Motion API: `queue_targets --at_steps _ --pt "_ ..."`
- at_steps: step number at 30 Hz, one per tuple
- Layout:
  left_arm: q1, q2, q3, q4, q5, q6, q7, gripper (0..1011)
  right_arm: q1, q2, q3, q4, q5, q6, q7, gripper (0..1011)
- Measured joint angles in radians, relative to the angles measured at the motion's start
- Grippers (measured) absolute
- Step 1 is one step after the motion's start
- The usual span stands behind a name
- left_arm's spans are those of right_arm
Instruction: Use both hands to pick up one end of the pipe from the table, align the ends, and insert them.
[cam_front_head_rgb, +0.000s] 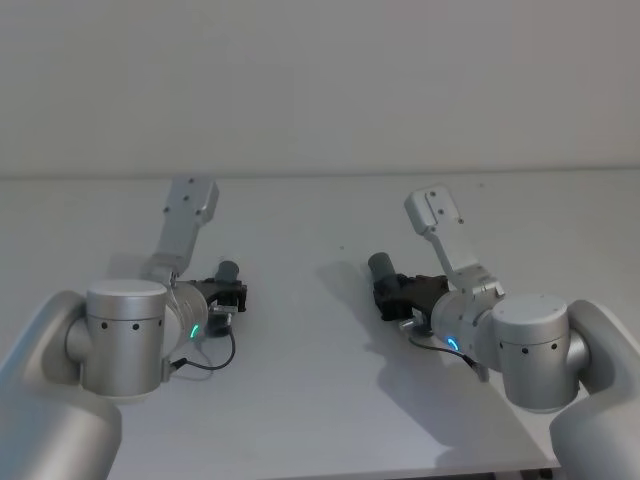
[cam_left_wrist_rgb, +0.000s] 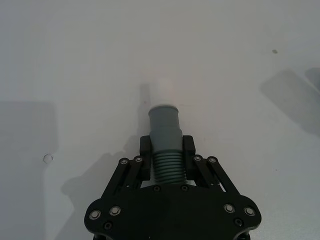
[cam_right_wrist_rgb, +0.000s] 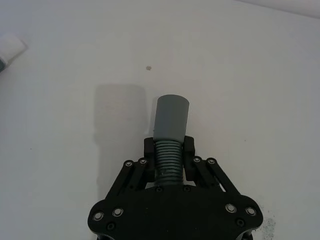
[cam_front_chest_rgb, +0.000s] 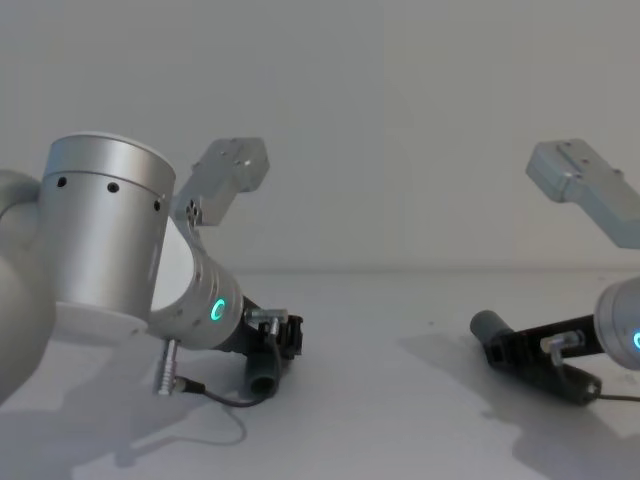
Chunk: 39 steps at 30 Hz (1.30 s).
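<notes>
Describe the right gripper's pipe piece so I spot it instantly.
Right of centre on the white table, the right gripper is shut on a pipe piece. Its tip is a plain sleeve; the left gripper holds a piece with a stepped collar.

No text, label, brand or number can be read on any surface. The only sign-like mark is a lit green arc (cam_front_chest_rgb: 216, 310), seen at about 8 o'clock in the chest view on the wrist behind the left gripper (cam_front_chest_rgb: 278, 345). A like glow (cam_front_head_rgb: 452, 344) is seen at about 4 o'clock in the head view.
</notes>
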Motion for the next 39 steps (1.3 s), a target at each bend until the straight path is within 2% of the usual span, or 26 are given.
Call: queue_targets --at_steps 5,15,20,30,35,36,39 --pt "0.000 0.000 0.000 0.000 0.000 0.000 0.000 334 0.001 -0.001 0.000 0.001 0.000 0.000 0.000 264" --pt "0.000 0.000 0.001 0.000 0.001 0.000 0.000 334 0.002 -0.002 0.000 0.003 -0.001 0.000 0.000 256" --pt "-0.008 0.004 0.014 0.005 0.009 -0.002 -0.010 334 0.002 0.003 -0.005 0.002 -0.007 -0.004 0.007 256" --pt "-0.043 0.041 0.086 -0.002 0.051 -0.051 -0.077 334 -0.005 0.053 -0.038 -0.022 -0.031 -0.049 0.066 255" --pt "-0.056 0.061 0.115 -0.019 0.067 -0.071 -0.111 334 -0.008 0.095 -0.060 -0.048 -0.048 -0.082 0.114 256" --pt "-0.064 0.076 0.132 -0.031 0.075 -0.082 -0.132 334 -0.009 0.103 -0.063 -0.054 -0.050 -0.087 0.122 255" --pt "-0.071 0.091 0.150 -0.045 0.084 -0.093 -0.158 334 -0.011 0.129 -0.076 -0.071 -0.060 -0.109 0.154 255"
